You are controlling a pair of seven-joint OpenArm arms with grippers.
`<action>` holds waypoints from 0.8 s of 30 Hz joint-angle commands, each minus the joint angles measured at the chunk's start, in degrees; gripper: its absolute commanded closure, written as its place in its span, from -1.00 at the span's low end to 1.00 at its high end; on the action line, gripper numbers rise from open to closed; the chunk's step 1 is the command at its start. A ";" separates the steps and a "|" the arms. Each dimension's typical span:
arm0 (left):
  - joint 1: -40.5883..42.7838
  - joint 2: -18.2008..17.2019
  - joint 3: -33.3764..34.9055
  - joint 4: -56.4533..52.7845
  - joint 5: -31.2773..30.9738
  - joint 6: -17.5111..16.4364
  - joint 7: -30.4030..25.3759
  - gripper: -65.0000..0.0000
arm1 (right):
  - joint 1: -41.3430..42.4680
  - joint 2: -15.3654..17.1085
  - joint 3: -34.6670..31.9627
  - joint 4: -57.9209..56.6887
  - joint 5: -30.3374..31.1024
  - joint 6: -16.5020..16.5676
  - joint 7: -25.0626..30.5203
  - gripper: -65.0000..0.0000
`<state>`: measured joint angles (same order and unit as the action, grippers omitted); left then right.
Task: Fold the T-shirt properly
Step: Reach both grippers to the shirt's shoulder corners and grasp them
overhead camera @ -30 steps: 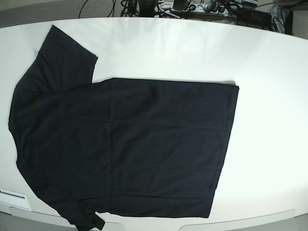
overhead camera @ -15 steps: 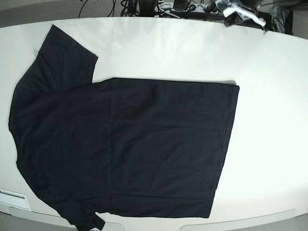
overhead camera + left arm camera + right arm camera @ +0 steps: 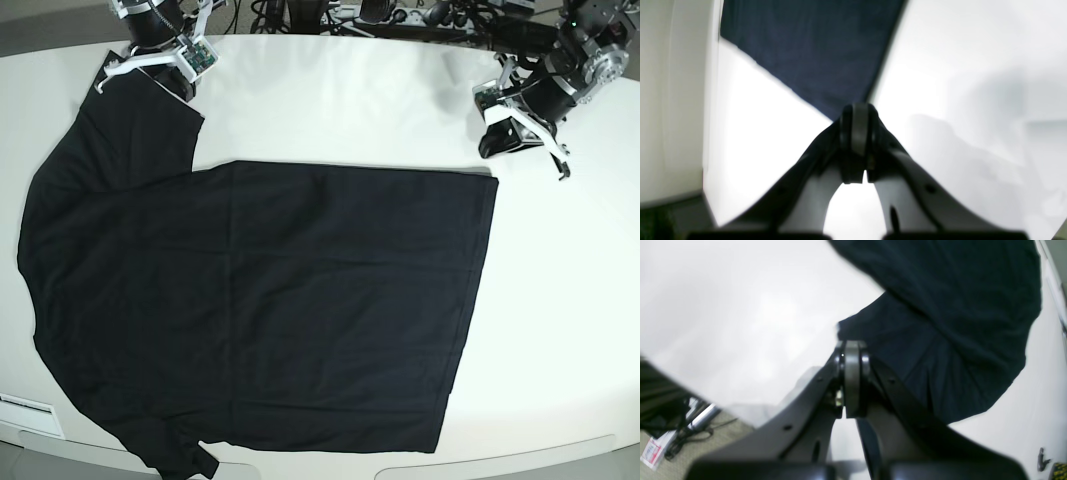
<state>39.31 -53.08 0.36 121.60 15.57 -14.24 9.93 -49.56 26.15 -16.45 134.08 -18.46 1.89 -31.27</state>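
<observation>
- The T-shirt (image 3: 260, 300) lies spread flat on the white bench (image 3: 380, 100), covering most of its left and middle, with one sleeve reaching toward the far left edge and the hem toward the right.
- The right claw (image 3: 178, 85) hangs at the end of that far sleeve, jaws pressed together with nothing between them; whether it touches the cloth cannot be told.
- The left claw (image 3: 493, 142) hovers just beyond the shirt's far hem corner, jaws together, holding nothing.
- Cables clutter the space behind the bench.
</observation>
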 commanded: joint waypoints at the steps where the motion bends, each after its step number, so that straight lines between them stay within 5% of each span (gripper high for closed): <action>1: -0.85 -1.46 -0.37 -1.42 -0.04 -0.22 -2.05 1.00 | 0.13 0.37 1.40 0.92 1.14 0.11 1.62 1.00; 6: -7.54 -3.30 3.26 -10.86 0.44 -4.48 -10.01 1.00 | 1.66 0.37 9.75 -0.81 11.06 4.02 2.32 1.00; 11: -15.89 -5.07 13.09 -17.03 0.42 -4.68 -14.60 0.97 | 1.46 0.37 15.96 -1.07 19.93 9.01 1.62 1.00; 16: -27.10 -5.33 24.13 -21.64 0.42 -6.62 -17.00 -0.01 | -0.09 0.35 16.11 -1.07 20.17 9.31 1.49 1.00; 24: -43.19 -5.31 40.09 -28.00 0.46 -8.76 -14.21 -0.05 | -2.99 0.33 16.11 -1.07 20.17 11.30 0.13 1.00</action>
<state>-4.14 -57.34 40.42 94.19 13.89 -21.45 -7.81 -52.18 25.89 -0.64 132.18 1.98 13.50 -31.90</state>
